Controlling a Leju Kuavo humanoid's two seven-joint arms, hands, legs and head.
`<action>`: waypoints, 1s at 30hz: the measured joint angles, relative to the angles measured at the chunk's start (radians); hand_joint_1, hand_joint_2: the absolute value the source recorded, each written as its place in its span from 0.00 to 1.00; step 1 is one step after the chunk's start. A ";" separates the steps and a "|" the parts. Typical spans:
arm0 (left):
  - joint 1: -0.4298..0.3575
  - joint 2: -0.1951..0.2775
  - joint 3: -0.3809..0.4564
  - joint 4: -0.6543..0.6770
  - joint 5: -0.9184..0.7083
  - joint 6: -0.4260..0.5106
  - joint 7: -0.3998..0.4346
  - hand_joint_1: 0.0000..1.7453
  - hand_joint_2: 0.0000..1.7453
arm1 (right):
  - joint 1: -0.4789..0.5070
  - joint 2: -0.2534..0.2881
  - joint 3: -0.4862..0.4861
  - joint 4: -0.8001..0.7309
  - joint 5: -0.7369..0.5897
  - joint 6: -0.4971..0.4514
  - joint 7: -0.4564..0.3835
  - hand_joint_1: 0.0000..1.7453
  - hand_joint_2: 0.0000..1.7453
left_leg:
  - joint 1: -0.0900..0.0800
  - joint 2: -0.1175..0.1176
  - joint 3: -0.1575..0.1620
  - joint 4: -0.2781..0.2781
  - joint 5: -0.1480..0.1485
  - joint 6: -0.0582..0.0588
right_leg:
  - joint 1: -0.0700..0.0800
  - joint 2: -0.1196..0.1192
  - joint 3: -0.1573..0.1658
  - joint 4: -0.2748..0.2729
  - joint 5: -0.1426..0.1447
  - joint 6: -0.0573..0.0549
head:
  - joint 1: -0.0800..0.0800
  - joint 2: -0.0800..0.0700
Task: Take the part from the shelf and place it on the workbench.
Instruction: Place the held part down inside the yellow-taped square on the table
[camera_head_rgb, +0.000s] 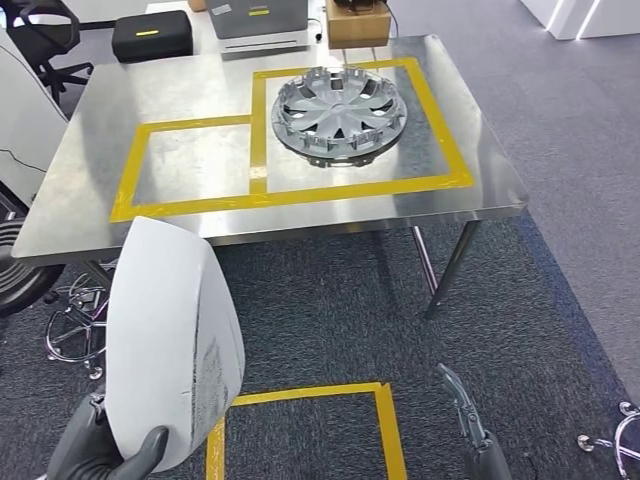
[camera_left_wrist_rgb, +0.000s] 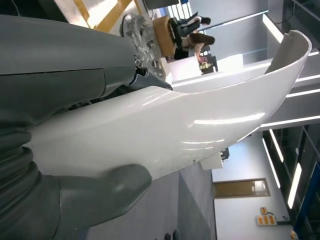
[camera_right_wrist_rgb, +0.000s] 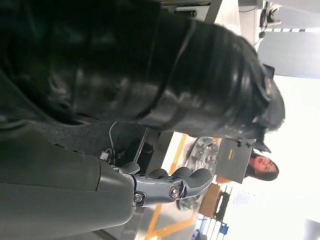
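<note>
A curved white plastic part (camera_head_rgb: 170, 340) stands upright at the lower left, gripped from below by my left hand (camera_head_rgb: 94, 452). In the left wrist view the glossy white part (camera_left_wrist_rgb: 181, 125) runs out past my thumb (camera_left_wrist_rgb: 102, 197) and the fingers above it. The steel workbench (camera_head_rgb: 189, 170) lies ahead, marked with yellow tape into two boxes; the left box (camera_head_rgb: 192, 165) is bare. My right hand (camera_head_rgb: 472, 430) hangs low at the lower right, holding nothing, its fingers (camera_right_wrist_rgb: 170, 182) extended.
A silver wheel cover (camera_head_rgb: 340, 115) fills the right taped box. Beyond the bench sit a cardboard box (camera_head_rgb: 358, 20), a grey device (camera_head_rgb: 256, 20) and a black case (camera_head_rgb: 151, 35). A yellow tape square (camera_head_rgb: 302, 430) marks the carpet. Chair bases stand at left (camera_head_rgb: 72, 330) and right (camera_head_rgb: 619, 435).
</note>
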 joint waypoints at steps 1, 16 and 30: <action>0.001 0.001 0.000 0.000 -0.001 0.002 -0.003 1.00 1.00 | 0.004 0.008 -0.008 0.000 0.002 0.014 -0.002 0.00 0.00 | 0.004 0.006 -0.039 0.061 -0.025 -0.006 | 0.000 -0.002 0.006 -0.002 -0.005 -0.002 | -0.004 0.000; 0.016 0.007 -0.001 -0.005 -0.002 0.010 -0.012 1.00 1.00 | 0.045 0.060 -0.091 0.003 0.013 0.080 -0.002 0.00 0.00 | 0.008 0.032 -0.021 -0.121 0.092 0.039 | 0.000 -0.002 -0.006 0.139 -0.146 0.049 | 0.003 0.000; 0.006 0.011 -0.002 -0.009 0.010 0.017 -0.005 1.00 1.00 | 0.063 0.023 -0.074 -0.007 -0.018 -0.021 -0.011 0.00 0.00 | -0.004 0.026 0.018 -0.059 -0.011 0.004 | 0.012 0.002 -0.013 -0.020 0.018 -0.007 | -0.007 0.000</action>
